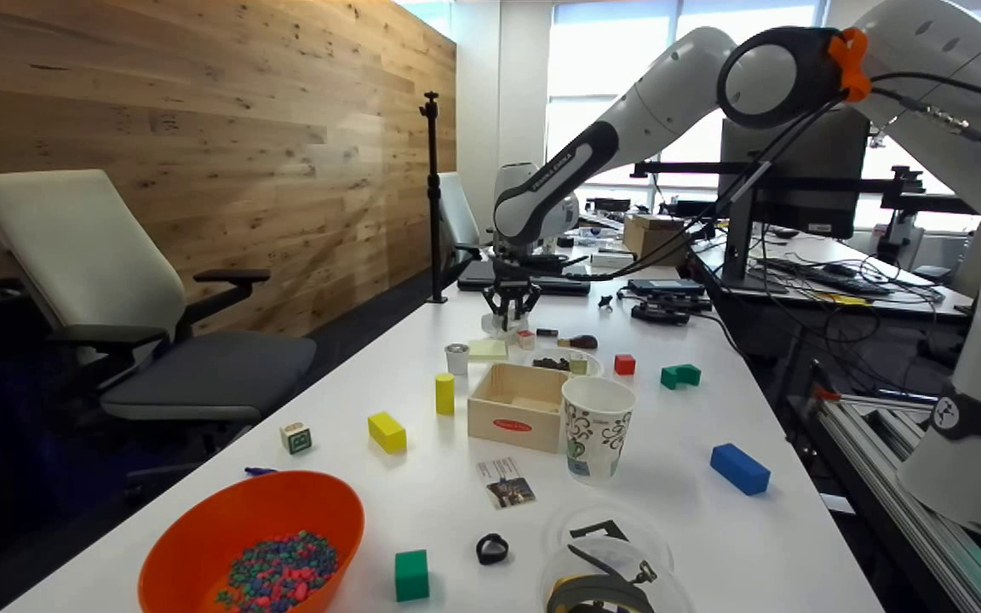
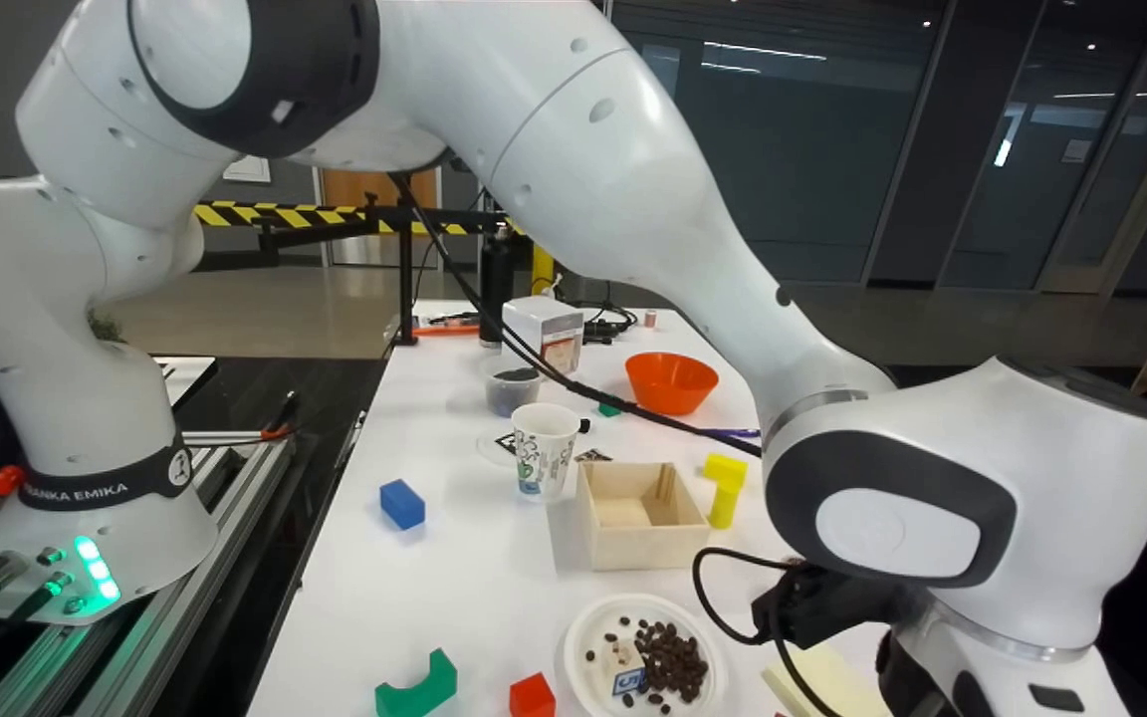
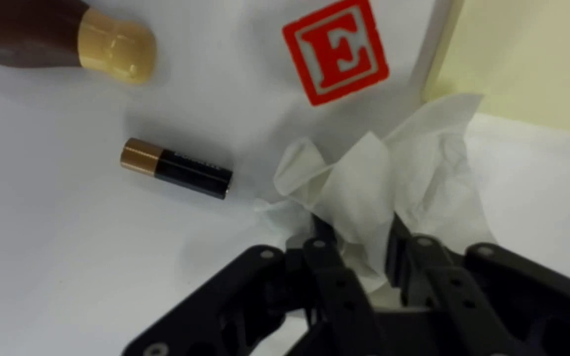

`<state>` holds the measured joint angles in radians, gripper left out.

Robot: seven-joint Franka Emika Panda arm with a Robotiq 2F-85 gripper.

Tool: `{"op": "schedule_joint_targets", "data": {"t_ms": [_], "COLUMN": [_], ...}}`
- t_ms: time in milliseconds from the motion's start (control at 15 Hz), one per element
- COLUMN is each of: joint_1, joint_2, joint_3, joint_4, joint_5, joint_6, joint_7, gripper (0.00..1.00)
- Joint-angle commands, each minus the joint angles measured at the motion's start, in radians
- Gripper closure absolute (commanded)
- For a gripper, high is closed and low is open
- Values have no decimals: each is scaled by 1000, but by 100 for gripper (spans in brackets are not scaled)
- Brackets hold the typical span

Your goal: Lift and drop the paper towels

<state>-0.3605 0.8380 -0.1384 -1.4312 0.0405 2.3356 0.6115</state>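
Crumpled paper towel (image 3: 356, 185) pinched in the claw (image 3: 359, 235), red letter E on block (image 3: 337, 52) straight ahead of it, blurred lettering on battery (image 3: 186, 171) ahead left, FRANKA EMIKA on arm (image 1: 574, 170) above, edge of yellow pad (image 3: 522, 59) ahead right, just beside the paper towel, room over white table (image 3: 92, 267) to the claw's left.

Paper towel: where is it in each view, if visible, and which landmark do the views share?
In an exterior view: paper towel near the centre, at the gripper.
In an exterior view with the bean plate low: not visible.
In the wrist view: right of centre, partly between the fingers.
Landmark in all three: pale yellow pad.
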Motion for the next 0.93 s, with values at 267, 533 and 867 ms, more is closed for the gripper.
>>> {"op": "schedule_joint_targets", "data": {"t_ms": [267, 533, 867], "joint_1": [76, 81, 63], "joint_2": [-182, -188, -127], "joint_3": [-62, -75, -86], "joint_4": [-135, -119, -80], "joint_5": [24, 19, 46], "joint_6": [-88, -171, -145], "joint_7": [-157, -206, -189], "gripper": [99, 99, 99]}}
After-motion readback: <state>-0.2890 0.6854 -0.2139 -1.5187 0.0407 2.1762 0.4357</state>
